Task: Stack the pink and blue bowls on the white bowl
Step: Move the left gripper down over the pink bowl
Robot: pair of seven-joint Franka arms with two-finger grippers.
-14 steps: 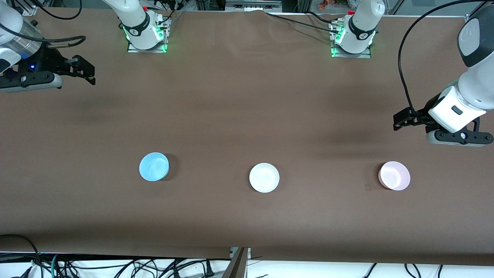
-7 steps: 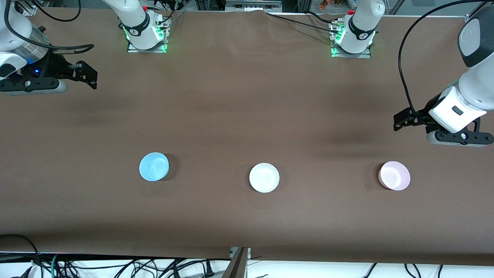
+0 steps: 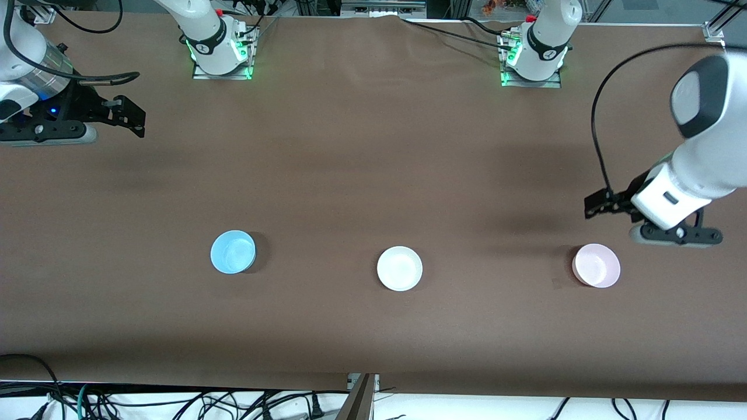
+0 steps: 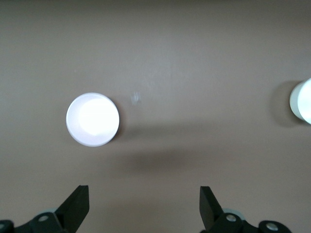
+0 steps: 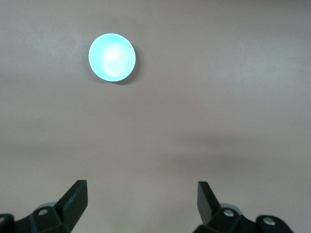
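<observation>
Three small bowls stand apart in a row on the brown table. The blue bowl (image 3: pixel 233 252) is toward the right arm's end, the white bowl (image 3: pixel 400 268) in the middle, and the pink bowl (image 3: pixel 596 265) toward the left arm's end. My left gripper (image 3: pixel 596 204) hangs open and empty over bare table close to the pink bowl. Its wrist view shows the left gripper (image 4: pixel 144 204), the pink bowl (image 4: pixel 92 119) washed pale, and the white bowl (image 4: pixel 302 101) at the frame's edge. My right gripper (image 3: pixel 131 114) is open and empty over the table's right-arm end. The right wrist view shows the right gripper (image 5: pixel 142 201) and the blue bowl (image 5: pixel 112 57).
The two arm bases (image 3: pixel 220 55) (image 3: pixel 534 61) stand along the table edge farthest from the front camera. Cables (image 3: pixel 175 402) lie below the table's edge nearest that camera. Brown cloth (image 3: pixel 373 175) covers the whole table.
The left arm has swung toward the pink bowl, bringing its gripper close to it. The right gripper has shifted only slightly. The bowls have not moved.
</observation>
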